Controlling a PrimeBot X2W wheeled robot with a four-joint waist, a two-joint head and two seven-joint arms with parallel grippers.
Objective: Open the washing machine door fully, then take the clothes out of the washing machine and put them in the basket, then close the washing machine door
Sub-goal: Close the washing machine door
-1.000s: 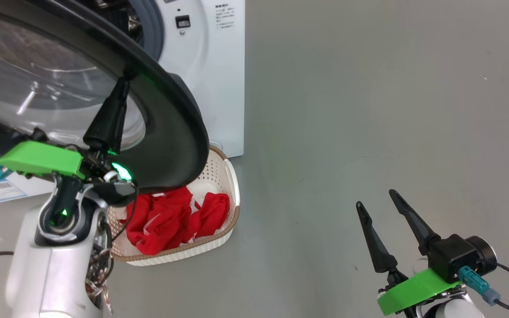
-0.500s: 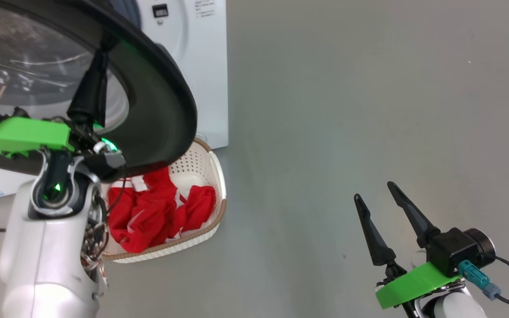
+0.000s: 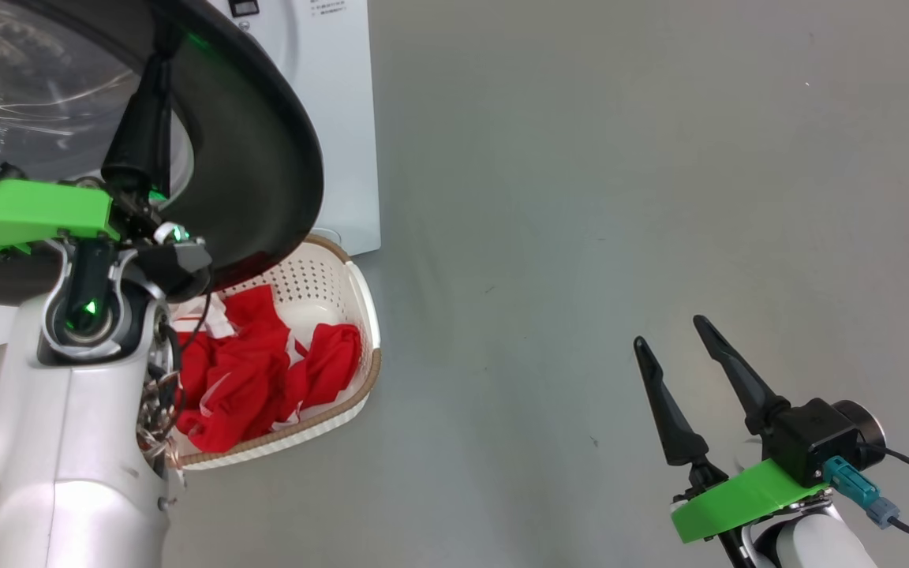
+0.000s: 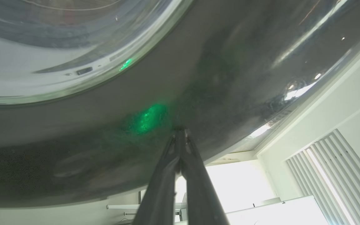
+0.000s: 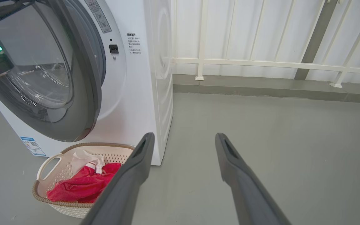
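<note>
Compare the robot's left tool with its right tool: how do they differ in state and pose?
The left tool is shut, fingers together; the right tool is open, fingers spread. The left tool's tip meets the glossy black rim of the washing machine door; the right tool hangs over the floor, touching nothing. Both have two long dark fingers.

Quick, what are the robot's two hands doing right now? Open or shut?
Left gripper: closed, empty, touching the door.
Right gripper: open, holding nothing.
</note>
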